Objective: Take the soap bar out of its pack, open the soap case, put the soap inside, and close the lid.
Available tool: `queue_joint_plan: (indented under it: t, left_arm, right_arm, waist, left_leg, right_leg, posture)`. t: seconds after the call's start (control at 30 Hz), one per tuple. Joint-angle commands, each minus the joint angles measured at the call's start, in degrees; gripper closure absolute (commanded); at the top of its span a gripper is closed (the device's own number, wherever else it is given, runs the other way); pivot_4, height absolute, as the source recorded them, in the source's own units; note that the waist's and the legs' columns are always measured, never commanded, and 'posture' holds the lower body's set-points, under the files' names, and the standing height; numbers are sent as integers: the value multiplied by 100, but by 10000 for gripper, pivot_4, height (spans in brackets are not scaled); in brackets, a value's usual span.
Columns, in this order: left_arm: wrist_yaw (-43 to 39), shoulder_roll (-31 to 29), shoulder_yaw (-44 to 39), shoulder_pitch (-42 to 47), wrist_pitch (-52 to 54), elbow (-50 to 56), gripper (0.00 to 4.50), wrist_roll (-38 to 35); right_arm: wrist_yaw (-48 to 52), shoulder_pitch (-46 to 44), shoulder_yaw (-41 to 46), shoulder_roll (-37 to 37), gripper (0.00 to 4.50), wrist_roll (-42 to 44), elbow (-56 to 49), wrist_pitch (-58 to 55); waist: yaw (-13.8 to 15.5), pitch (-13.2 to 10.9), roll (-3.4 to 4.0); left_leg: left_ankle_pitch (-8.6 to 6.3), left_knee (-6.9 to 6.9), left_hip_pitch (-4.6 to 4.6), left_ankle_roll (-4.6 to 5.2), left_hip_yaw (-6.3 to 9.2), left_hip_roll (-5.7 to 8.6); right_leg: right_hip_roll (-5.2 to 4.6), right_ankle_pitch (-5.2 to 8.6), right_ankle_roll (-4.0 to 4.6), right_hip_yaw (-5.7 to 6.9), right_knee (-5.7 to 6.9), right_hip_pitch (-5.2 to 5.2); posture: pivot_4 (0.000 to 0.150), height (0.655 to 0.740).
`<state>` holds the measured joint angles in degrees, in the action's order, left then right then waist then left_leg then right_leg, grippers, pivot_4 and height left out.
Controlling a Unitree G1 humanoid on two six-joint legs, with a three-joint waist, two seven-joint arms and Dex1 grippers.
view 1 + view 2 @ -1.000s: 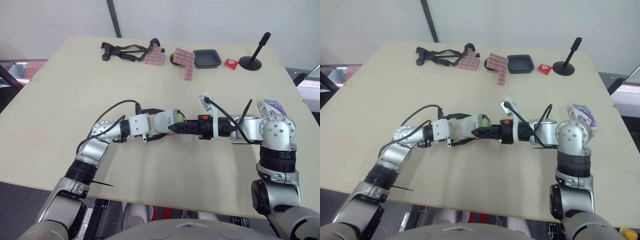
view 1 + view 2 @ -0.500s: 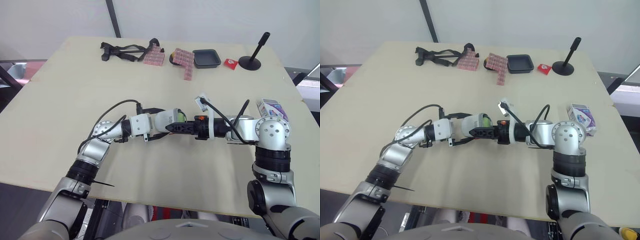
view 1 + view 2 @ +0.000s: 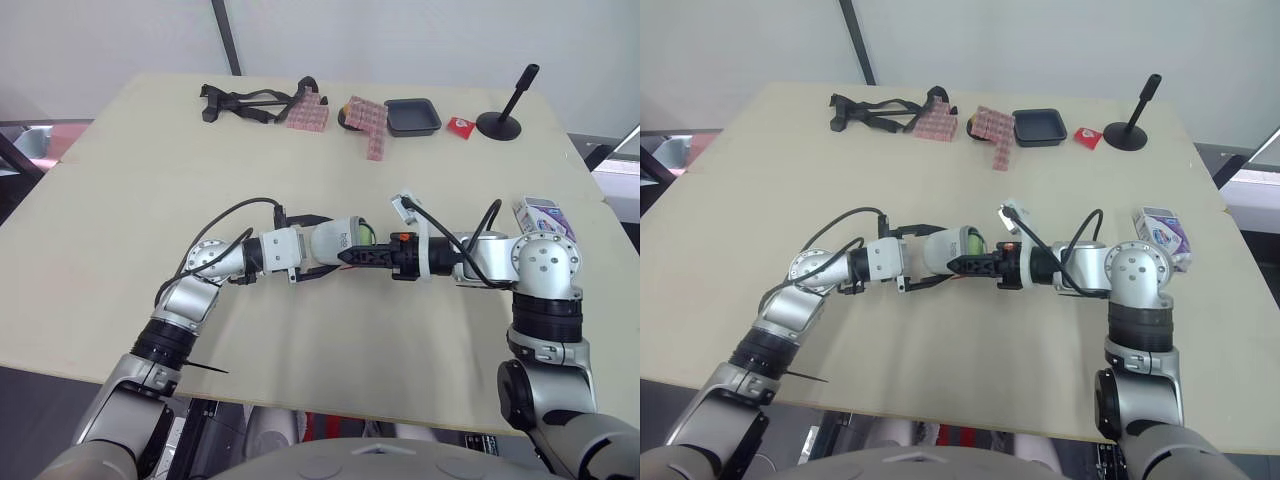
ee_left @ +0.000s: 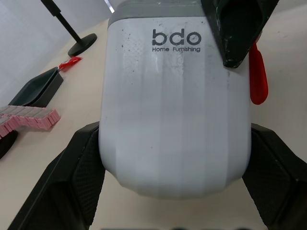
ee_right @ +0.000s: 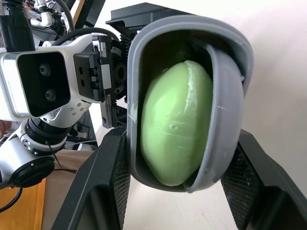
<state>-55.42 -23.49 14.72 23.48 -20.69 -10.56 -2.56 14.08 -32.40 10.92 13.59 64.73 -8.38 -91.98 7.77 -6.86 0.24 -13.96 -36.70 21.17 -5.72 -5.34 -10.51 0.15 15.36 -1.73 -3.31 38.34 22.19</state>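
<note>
gripping the soap case [image 3: 343, 238] from both sides, the left gripper [image 3: 322, 247] had its two black fingers [image 4: 81, 167] pressed against the white body, and the case lay on its side over the middle of the desk [image 3: 150, 180], a little toward the near edge; whether it touched the desk top i could not tell. the right gripper [image 3: 350, 254] met it from the right, its fingers [image 5: 108, 177] set against opposite sides of the case's open end, so it too was clamped on the case. in the left wrist view one right fingertip [image 4: 235, 33] lay on the white face just beside the grey end and the lettering "bdo home furnishing". the green soap [image 5: 175, 122] sat inside the case, and the grey lid [image 5: 225, 110] stood ajar, swung partway across the opening so that the soap showed through the gap. the soap pack [image 3: 545, 213], a white and purple box, lay near the right edge of the desk, well apart from the case. along the far edge lay a black strap [image 3: 245, 102], two pink patterned pieces [image 3: 310, 113] beside it, a black tray [image 3: 413, 116], a small red item [image 3: 462, 125] and a black stand [image 3: 503, 118] with a tilted rod nearest the far right corner.
</note>
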Motion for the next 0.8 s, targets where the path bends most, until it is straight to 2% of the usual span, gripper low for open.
queue_joint_plan:
  t: [0.03, 0.8]
  left_arm:
    - [-55, -37, -2, 9, -17, 184, 8475, -118]
    - [-192, -38, 4, -2, 0, 218, 8475, -159]
  right_arm:
    - [173, -121, -81, 80, 24129, 6, -177, -3]
    - [587, -67, -396, 332, 24130, -302, -264, 100]
  waist:
    - [5, 0, 0]
    - [3, 0, 0]
  left_leg:
    - [0, 0, 0, 0, 0, 0]
    - [0, 0, 0, 0, 0, 0]
  right_leg:
    - [0, 0, 0, 1, 0, 0]
    - [0, 0, 0, 0, -1, 0]
  posture:
    - [1500, 7400]
    - [1500, 7400]
